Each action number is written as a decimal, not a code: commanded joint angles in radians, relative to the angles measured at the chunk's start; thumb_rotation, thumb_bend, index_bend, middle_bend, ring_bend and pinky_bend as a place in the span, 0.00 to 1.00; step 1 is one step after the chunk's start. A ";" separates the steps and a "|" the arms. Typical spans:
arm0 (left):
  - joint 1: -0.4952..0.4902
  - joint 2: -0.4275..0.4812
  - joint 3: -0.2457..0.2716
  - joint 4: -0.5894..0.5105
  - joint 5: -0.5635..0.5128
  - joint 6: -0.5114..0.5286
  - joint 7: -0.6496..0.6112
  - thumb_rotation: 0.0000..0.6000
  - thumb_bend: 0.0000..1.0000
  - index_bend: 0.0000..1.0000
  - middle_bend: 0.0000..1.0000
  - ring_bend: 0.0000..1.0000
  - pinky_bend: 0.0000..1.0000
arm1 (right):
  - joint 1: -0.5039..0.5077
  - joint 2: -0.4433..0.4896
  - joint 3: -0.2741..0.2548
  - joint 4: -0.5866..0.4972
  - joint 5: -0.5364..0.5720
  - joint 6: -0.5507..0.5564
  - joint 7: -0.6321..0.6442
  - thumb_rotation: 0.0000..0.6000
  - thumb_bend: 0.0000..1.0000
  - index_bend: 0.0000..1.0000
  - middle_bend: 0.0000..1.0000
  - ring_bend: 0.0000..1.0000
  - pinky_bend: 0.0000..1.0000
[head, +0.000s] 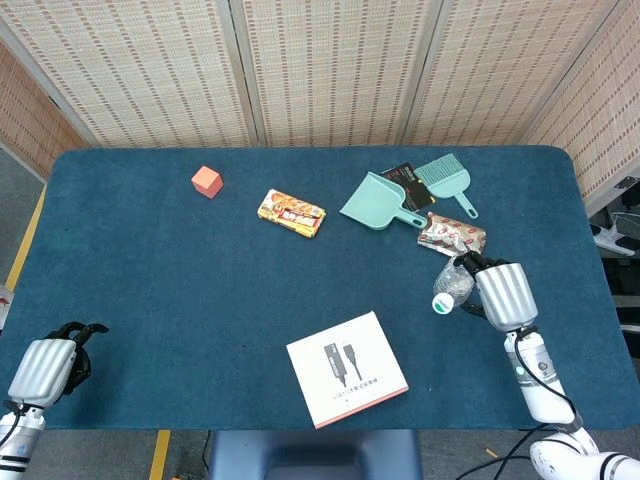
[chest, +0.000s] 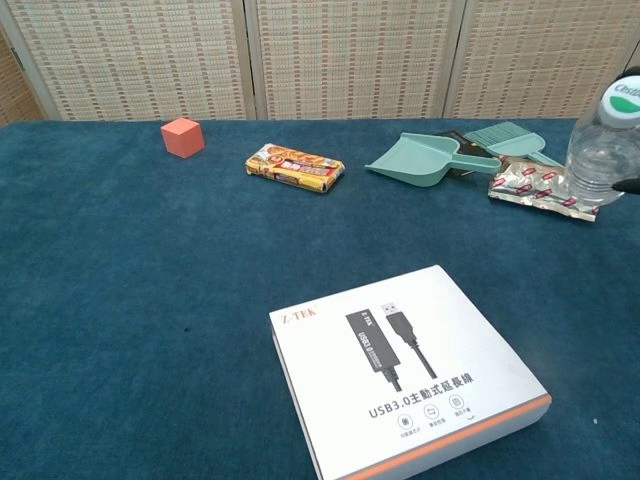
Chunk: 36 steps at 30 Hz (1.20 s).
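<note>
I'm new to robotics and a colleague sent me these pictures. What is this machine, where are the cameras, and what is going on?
It is a two-armed robot at a blue table, each arm ending in a hand with fingers. One picture looks down from its head, the other looks out from its chest. The right hand holds a clear water bottle lifted off the cloth. The left hand holds nothing, fingers curled, at the near left corner. On the table lie a white cable box, a snack pack, an orange cube, a teal dustpan, a brush and a foil packet.
</note>
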<state>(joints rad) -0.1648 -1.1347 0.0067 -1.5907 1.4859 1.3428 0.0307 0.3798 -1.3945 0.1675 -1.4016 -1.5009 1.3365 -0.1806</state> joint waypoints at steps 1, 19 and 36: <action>0.000 0.001 0.000 -0.001 0.001 0.001 0.000 1.00 0.46 0.30 0.33 0.24 0.40 | 0.069 0.156 -0.069 -0.155 -0.023 -0.263 0.721 1.00 0.25 0.71 0.68 0.64 0.72; -0.001 -0.001 0.000 -0.001 -0.001 -0.003 0.003 1.00 0.46 0.30 0.33 0.24 0.40 | 0.049 0.084 -0.002 0.074 0.149 -0.158 0.383 1.00 0.25 0.71 0.68 0.64 0.72; -0.001 -0.001 0.000 0.000 -0.005 -0.006 0.001 1.00 0.46 0.30 0.34 0.24 0.40 | 0.043 0.059 0.014 0.005 0.163 -0.132 0.273 1.00 0.25 0.71 0.68 0.64 0.72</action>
<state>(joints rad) -0.1661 -1.1355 0.0066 -1.5907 1.4805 1.3364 0.0314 0.4236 -1.3537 0.1865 -1.3452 -1.3406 1.2495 -0.1107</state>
